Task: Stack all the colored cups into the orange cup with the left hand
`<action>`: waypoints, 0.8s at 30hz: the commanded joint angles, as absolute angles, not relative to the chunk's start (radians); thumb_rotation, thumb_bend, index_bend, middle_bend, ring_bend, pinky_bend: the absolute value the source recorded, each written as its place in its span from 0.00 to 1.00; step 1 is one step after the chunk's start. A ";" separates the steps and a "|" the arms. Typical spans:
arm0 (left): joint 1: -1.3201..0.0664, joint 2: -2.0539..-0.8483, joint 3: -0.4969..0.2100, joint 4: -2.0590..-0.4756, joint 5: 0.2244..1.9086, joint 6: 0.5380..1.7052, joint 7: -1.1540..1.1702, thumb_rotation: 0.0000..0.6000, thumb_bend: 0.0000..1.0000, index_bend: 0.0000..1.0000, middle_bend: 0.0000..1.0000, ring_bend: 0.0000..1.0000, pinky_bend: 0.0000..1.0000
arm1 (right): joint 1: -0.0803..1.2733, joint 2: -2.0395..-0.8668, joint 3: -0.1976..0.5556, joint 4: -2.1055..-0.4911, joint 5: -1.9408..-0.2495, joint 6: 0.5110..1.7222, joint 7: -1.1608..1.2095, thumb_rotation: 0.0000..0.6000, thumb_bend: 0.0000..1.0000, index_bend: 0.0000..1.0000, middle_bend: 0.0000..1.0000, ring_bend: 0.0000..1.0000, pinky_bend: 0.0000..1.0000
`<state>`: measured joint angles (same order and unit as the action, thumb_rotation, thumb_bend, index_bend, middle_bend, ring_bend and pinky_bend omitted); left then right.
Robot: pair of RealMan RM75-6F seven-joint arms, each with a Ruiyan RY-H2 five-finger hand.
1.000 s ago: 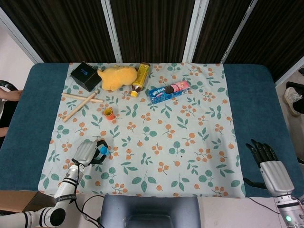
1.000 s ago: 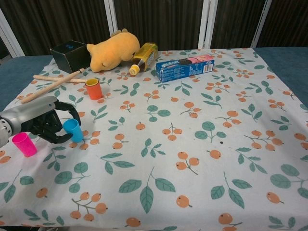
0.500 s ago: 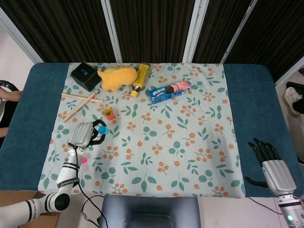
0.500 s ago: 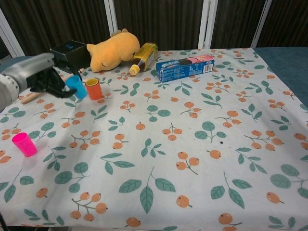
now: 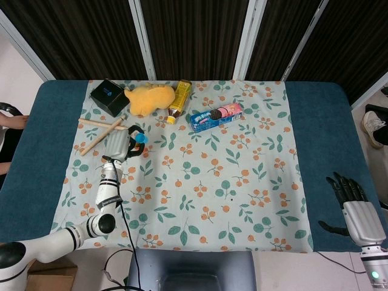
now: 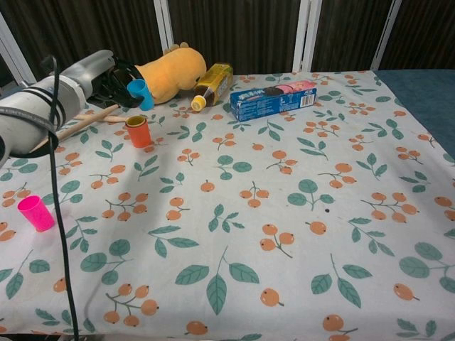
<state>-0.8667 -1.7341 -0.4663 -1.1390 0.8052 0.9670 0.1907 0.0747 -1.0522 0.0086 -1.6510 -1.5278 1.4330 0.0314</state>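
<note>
Dark panelled screens stand behind the tabletop, which carries a leaf-and-fruit cloth. Toward the far left corner, the left hand grips the blue cup in the air above the orange cup, which stands upright on the cloth. A pink cup stands near the cloth's left edge. At the tabletop's near right corner the right hand holds nothing, fingers spread. A yellow plush toy lies near the far edge.

Plush toy – bottle – cookie box – sticks.
</note>
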 commanded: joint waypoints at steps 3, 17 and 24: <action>-0.891 -1.775 -0.457 -1.066 0.801 0.935 0.173 1.00 0.39 0.52 1.00 1.00 1.00 | 0.078 -1.054 0.010 -1.649 -1.521 1.422 0.024 1.00 0.13 0.00 0.00 0.00 0.00; -0.897 -1.795 -0.444 -0.975 0.823 0.912 0.146 1.00 0.39 0.52 1.00 1.00 1.00 | 0.079 -1.059 0.014 -1.653 -1.516 1.419 0.012 1.00 0.13 0.00 0.00 0.00 0.00; -0.894 -1.790 -0.444 -0.965 0.826 0.904 0.141 1.00 0.39 0.52 1.00 1.00 1.00 | 0.080 -1.059 0.016 -1.654 -1.513 1.417 0.011 1.00 0.13 0.00 0.00 0.00 0.00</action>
<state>-0.8936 -1.7904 -0.4434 -0.9651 0.8256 0.9036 0.1414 0.0797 -1.0590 0.0157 -1.6536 -1.5131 1.4167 0.0114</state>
